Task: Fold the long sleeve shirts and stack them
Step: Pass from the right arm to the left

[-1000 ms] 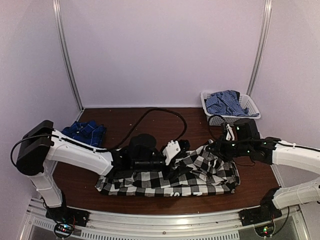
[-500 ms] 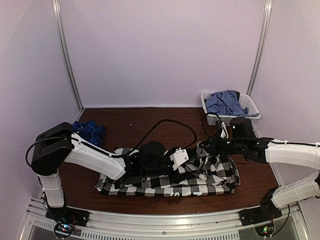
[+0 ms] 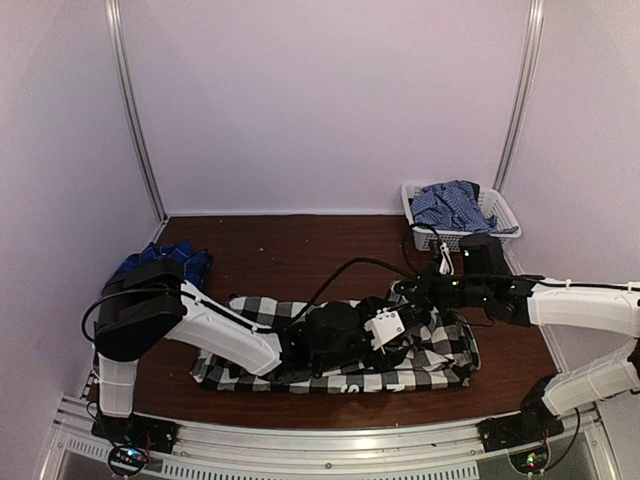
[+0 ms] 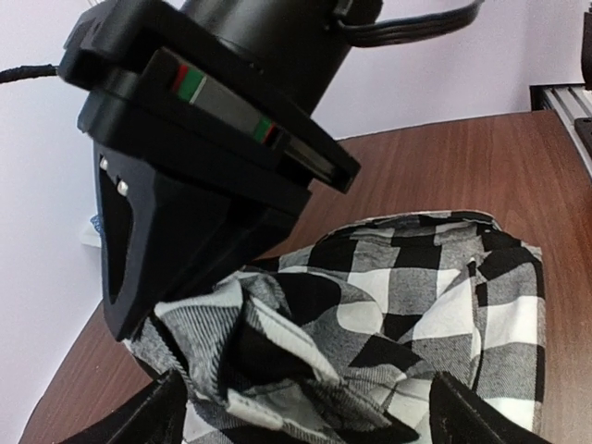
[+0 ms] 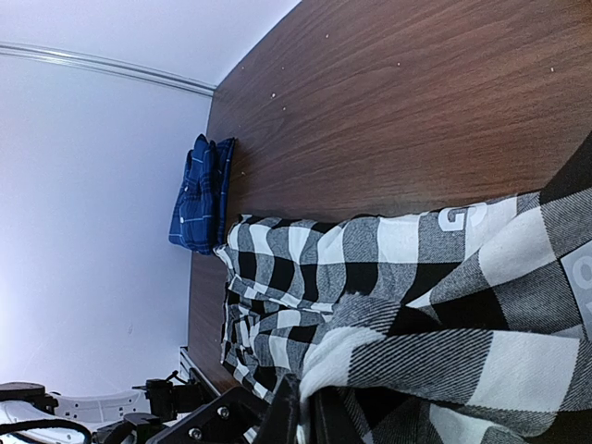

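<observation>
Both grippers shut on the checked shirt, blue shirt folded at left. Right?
No: the left gripper is open, jaws spread around the checked shirt, per the left wrist view. The right gripper is shut on it; the blue shirt lies folded at the left.

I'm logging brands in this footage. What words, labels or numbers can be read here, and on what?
No text can be read in full.
White lettering on the checked shirt: only cut-off parts of letters show in the right wrist view, and it is too small to read from the top camera.
</observation>
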You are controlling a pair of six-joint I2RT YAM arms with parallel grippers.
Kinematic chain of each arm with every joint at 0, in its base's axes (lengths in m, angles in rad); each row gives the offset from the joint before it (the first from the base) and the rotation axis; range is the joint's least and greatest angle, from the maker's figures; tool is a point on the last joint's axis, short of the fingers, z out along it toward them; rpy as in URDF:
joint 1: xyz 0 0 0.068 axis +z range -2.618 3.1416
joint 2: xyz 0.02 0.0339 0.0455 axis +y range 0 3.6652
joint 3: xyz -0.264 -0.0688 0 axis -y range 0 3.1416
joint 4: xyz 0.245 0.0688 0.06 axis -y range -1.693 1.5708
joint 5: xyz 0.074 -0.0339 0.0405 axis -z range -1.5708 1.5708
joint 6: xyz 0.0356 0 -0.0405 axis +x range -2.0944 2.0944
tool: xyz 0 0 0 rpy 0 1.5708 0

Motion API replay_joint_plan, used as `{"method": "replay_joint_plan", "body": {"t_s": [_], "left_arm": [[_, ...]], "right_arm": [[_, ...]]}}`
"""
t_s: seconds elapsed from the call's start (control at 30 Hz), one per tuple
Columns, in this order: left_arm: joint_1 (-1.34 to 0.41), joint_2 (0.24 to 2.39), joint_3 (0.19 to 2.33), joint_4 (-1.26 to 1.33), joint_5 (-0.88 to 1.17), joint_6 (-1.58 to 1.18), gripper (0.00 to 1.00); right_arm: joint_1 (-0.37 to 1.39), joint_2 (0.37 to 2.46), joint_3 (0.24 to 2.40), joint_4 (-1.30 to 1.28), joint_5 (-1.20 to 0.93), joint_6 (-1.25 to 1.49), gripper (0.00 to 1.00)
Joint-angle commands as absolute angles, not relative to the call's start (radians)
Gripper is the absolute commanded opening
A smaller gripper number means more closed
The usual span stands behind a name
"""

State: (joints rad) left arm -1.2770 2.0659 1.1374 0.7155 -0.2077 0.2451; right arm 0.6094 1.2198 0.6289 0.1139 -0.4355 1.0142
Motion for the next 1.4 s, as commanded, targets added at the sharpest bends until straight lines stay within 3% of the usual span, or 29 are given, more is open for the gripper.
{"method": "replay_joint_plan", "body": {"t_s": [0.0, 0.3, 0.47, 0.67, 0.77, 0.87, 0.97, 1.03, 1.2, 1.37], "left_arm": [[-1.288, 2.112, 1.221, 0.769, -0.332, 0.233, 0.92], [-1.289, 2.118, 1.238, 0.740, -0.465, 0.181, 0.73], [-1.287, 2.089, 1.207, 0.727, -0.407, 0.161, 0.64], [-1.278, 2.054, 1.182, 0.677, -0.325, 0.158, 0.46], [-1.263, 2.035, 1.166, 0.650, -0.286, 0.155, 0.43], [-1.252, 2.014, 1.148, 0.633, -0.266, 0.166, 0.47], [-1.248, 1.999, 1.127, 0.635, -0.281, 0.176, 0.66], [-1.242, 1.994, 1.115, 0.641, -0.297, 0.181, 0.70], [-1.224, 1.983, 1.091, 0.649, -0.291, 0.176, 0.75], [-1.188, 1.940, 1.065, 0.598, -0.075, 0.073, 0.81]], "right_arm": [[0.608, 1.223, 0.618, 0.164, -0.453, 1.026, 0.08], [0.609, 1.209, 0.610, 0.164, -0.452, 1.026, 0.08], [0.607, 1.202, 0.608, 0.155, -0.445, 1.021, 0.08], [0.607, 1.191, 0.604, 0.144, -0.433, 1.016, 0.08], [0.605, 1.188, 0.606, 0.139, -0.430, 1.013, 0.08], [0.606, 1.186, 0.603, 0.137, -0.429, 1.011, 0.08], [0.606, 1.186, 0.599, 0.139, -0.431, 1.011, 0.08], [0.605, 1.186, 0.597, 0.139, -0.434, 1.011, 0.08], [0.605, 1.180, 0.595, 0.135, -0.434, 1.009, 0.08], [0.605, 1.185, 0.600, 0.133, -0.432, 1.001, 0.08]]}}
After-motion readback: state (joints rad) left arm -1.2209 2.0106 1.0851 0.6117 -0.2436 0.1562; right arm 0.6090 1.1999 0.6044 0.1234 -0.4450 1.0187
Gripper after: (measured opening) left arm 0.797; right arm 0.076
